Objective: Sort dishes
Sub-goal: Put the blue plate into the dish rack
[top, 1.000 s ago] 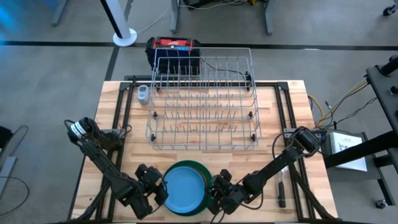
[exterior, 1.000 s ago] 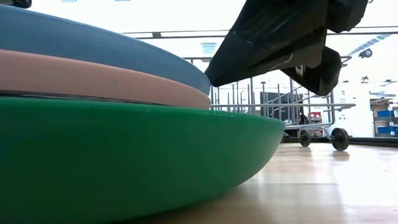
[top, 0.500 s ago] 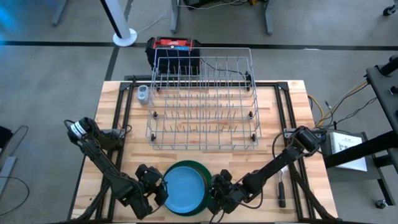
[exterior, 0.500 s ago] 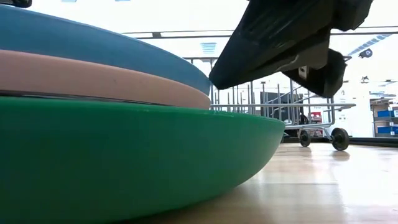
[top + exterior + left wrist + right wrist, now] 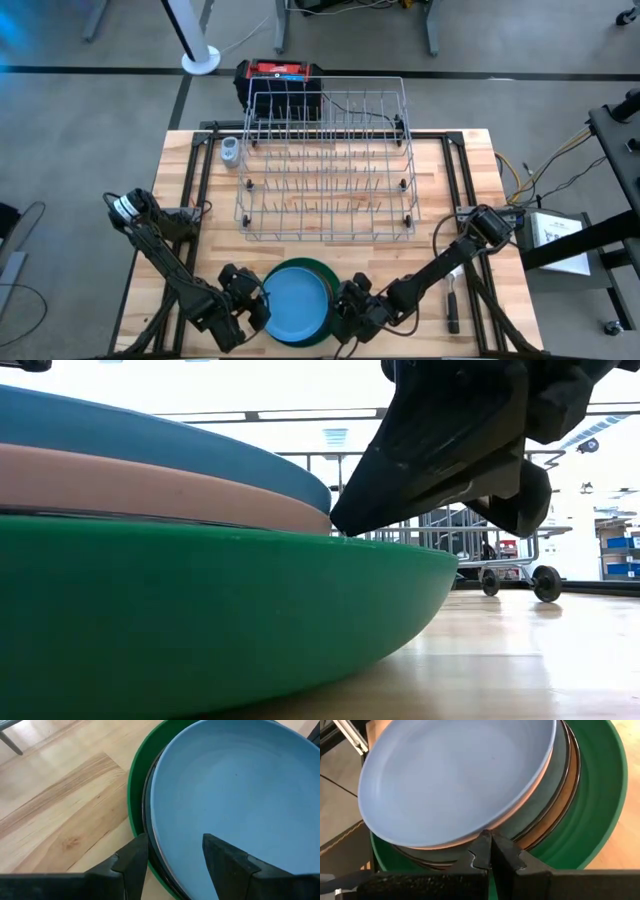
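The wooden table carried a grey wire rack across its far half, standing empty of dishes. At the near edge, midway between the two arms, the dishes formed a single stack. The green plate, the widest, lay at the bottom with its rim showing around the others. A brown plate and a dark grey-green plate sat nested inside it, the pale pink plate lay above them, and the light blue plate was on top, tilted rather than level in the right wrist view. The left gripper was positioned at the left rim of the stack with its fingers spread, straddling the edge of the light blue plate; contact could not be confirmed. The right gripper was positioned at the right rim with its fingers pressed together, the tips meeting the underside of the blue and pink plate edges. A black-handled brush lay on the table at the near right.
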Controlling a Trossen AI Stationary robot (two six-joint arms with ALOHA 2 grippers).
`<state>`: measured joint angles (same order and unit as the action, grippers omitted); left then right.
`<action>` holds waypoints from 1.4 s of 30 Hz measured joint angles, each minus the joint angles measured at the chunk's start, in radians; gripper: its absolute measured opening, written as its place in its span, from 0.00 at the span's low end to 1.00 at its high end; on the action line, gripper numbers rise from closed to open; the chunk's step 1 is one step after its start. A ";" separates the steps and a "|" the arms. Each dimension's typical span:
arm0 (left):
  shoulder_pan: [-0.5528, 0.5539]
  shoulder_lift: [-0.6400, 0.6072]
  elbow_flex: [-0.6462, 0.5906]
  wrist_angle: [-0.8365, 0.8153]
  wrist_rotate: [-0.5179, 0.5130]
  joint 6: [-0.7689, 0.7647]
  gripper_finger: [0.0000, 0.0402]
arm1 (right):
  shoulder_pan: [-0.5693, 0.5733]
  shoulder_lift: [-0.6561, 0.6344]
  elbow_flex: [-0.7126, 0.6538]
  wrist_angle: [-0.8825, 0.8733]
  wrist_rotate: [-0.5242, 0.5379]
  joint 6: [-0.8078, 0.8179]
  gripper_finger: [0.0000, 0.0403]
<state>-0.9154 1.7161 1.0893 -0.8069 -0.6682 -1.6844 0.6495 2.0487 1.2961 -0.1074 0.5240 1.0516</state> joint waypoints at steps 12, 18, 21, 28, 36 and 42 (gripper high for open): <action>0.000 0.000 -0.001 0.006 -0.038 0.000 0.44 | -0.002 0.000 0.000 0.044 0.014 -0.029 0.00; 0.000 0.000 -0.001 0.014 -0.068 0.000 0.44 | -0.002 0.000 0.000 0.043 0.015 -0.030 0.00; 0.000 0.000 0.009 0.012 -0.089 0.012 0.44 | -0.001 0.000 0.000 0.042 0.014 -0.031 0.00; 0.001 -0.002 0.051 0.034 -0.122 0.075 0.44 | -0.005 0.001 0.000 0.051 0.046 -0.032 0.00; 0.003 -0.002 0.119 -0.029 -0.112 0.157 0.44 | -0.005 0.001 0.000 0.046 0.058 -0.032 0.00; 0.002 -0.002 0.198 -0.259 -0.014 0.075 0.44 | -0.004 0.001 0.000 0.045 0.057 -0.032 0.00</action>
<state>-0.9129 1.7141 1.2869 -1.0662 -0.6826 -1.6092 0.6450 2.0499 1.2961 -0.0620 0.5812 1.0199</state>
